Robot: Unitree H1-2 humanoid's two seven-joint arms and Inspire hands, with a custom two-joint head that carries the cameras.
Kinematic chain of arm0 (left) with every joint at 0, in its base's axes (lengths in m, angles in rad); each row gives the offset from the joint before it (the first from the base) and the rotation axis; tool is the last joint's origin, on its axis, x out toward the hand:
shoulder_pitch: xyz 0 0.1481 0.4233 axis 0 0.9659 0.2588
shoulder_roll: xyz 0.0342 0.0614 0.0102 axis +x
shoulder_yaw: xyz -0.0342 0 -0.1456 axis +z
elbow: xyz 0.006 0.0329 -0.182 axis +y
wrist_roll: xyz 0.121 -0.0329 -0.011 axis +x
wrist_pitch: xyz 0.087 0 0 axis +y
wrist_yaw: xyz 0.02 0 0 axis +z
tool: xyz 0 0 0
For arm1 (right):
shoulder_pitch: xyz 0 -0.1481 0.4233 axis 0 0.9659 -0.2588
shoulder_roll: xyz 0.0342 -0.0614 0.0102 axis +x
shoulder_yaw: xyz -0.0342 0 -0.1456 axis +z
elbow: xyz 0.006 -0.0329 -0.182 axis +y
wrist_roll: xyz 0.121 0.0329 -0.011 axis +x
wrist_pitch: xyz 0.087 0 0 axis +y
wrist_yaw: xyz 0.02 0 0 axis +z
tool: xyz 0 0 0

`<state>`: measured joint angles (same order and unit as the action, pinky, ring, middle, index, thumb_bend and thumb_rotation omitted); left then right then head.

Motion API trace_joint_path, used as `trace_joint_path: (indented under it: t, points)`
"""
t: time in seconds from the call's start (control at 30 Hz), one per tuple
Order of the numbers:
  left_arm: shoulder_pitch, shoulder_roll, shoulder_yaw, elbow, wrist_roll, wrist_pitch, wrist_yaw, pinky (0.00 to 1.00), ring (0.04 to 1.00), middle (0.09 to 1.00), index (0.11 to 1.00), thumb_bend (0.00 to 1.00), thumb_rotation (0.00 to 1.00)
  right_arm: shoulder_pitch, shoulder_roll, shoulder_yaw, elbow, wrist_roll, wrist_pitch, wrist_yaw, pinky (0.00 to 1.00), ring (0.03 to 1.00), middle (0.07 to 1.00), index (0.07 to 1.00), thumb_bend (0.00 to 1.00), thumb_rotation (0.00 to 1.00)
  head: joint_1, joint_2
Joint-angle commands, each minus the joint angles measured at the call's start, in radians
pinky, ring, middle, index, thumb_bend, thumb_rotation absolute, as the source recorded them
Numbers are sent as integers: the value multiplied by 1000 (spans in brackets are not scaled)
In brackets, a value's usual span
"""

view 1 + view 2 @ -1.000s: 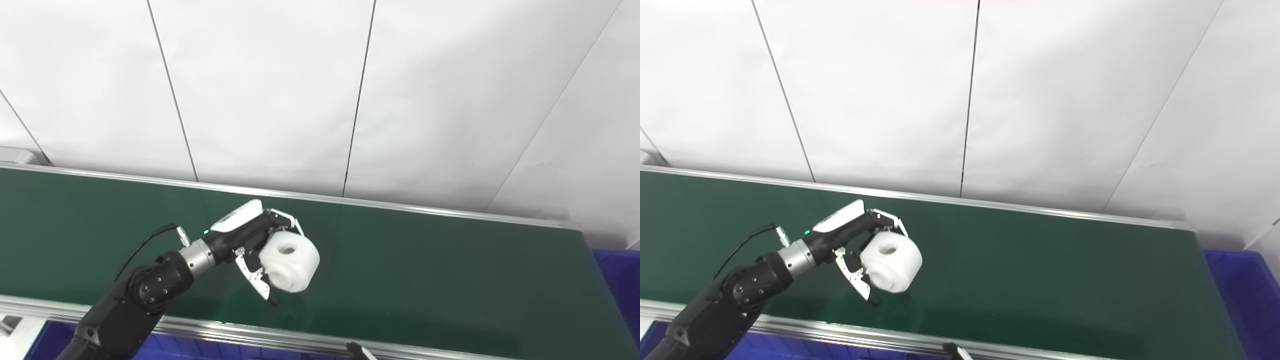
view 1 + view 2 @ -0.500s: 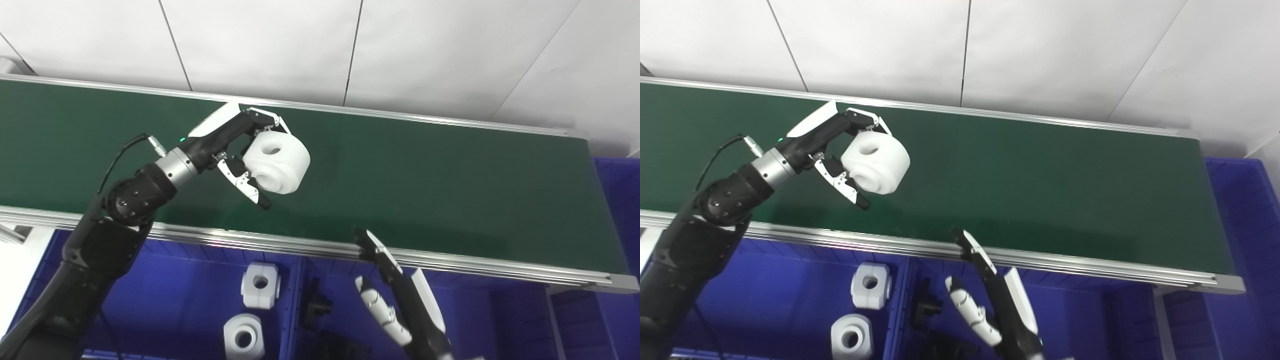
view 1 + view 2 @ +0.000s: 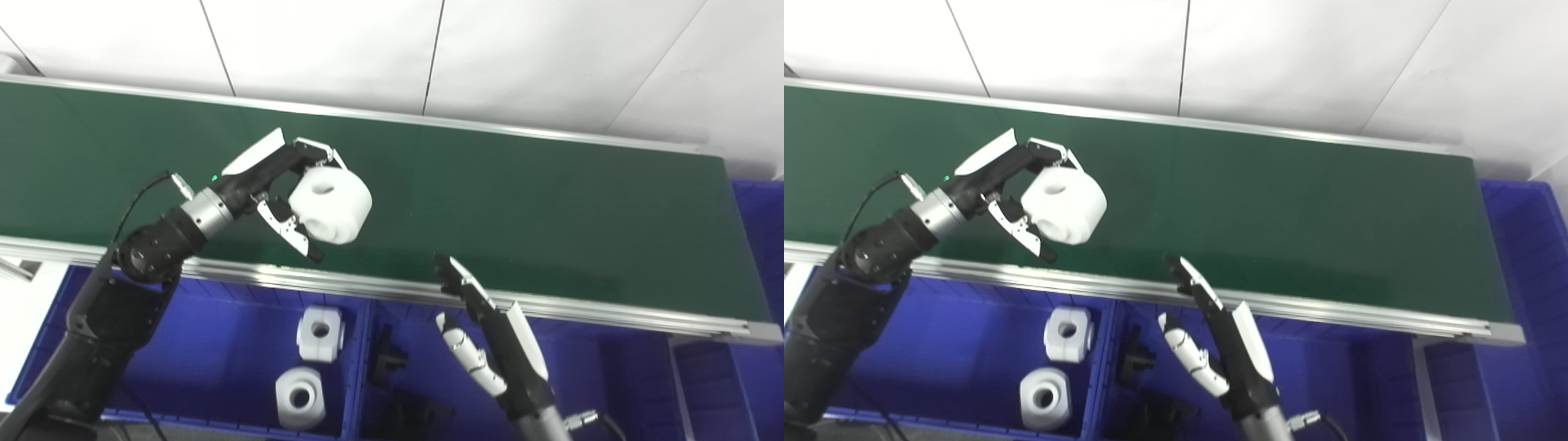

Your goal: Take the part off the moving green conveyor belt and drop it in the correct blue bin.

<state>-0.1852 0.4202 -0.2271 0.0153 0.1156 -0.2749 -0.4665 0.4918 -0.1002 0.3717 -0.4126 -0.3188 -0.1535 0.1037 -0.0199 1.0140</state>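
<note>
Clasped between the left hand (image 3: 288,184)'s fingers (image 3: 288,223) above the belt (image 3: 520,202), the white part (image 3: 331,197) looks rigid, smooth, probably light; the right hand (image 3: 484,331) waits, fingers spread.

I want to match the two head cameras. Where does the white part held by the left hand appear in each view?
Left eye view: the white part is left of centre, over the green belt, held by the left hand.
Right eye view: the white part sits further left, also over the belt.
Shared landmark: the two white parts in the blue bin directly below.
</note>
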Motion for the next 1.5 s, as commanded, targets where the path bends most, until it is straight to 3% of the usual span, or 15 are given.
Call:
trace_joint_path:
  t: [0.0,0.3,0.53,0.77,1.0,1.13,1.2,1.3,1.33,1.4,1.47]
  points:
    - [2,32,15,-65,-49,15,-19,103,148,193,206,648,0,4,11,-2,-43,13,21,5,867,918,937,914,355,887,6,9]
    - [155,85,41,-216,-116,64,-66,107,151,193,202,669,0,12,4,-7,-68,25,30,16,881,923,932,914,340,890,47,44]
    - [259,101,45,-218,-130,30,-78,112,159,204,206,653,0,14,5,-10,-66,24,17,14,885,926,934,914,339,892,66,40]
    - [367,139,60,-182,-73,-5,-68,107,151,195,211,639,0,17,6,-18,-78,21,29,14,869,921,930,907,352,905,81,40]
    - [379,122,61,-141,62,-15,-18,111,156,202,220,627,0,12,7,-17,-75,25,25,17,873,922,929,906,354,903,76,41]
    - [389,125,47,-70,237,-157,83,127,178,238,265,672,0,17,11,-17,-93,11,46,18,870,920,926,904,360,916,74,44]
    - [401,135,24,-40,278,-192,159,131,185,253,282,686,0,19,12,-16,-96,5,44,17,866,919,925,903,356,920,77,46]
    - [410,180,-93,22,338,-195,419,120,172,240,267,680,0,21,13,-17,-101,8,46,17,861,918,926,904,357,923,84,50]
    - [408,195,-128,41,382,-195,509,131,183,256,310,643,10,21,13,-17,-101,9,46,17,856,914,926,904,358,918,87,52]
    - [399,222,-185,74,443,-195,633,263,309,368,422,552,49,21,12,-16,-100,9,43,17,854,913,926,906,358,919,84,53]
    - [392,242,-226,96,450,-195,675,537,577,608,478,513,78,21,10,-15,-99,12,43,19,862,917,929,908,360,927,88,52]
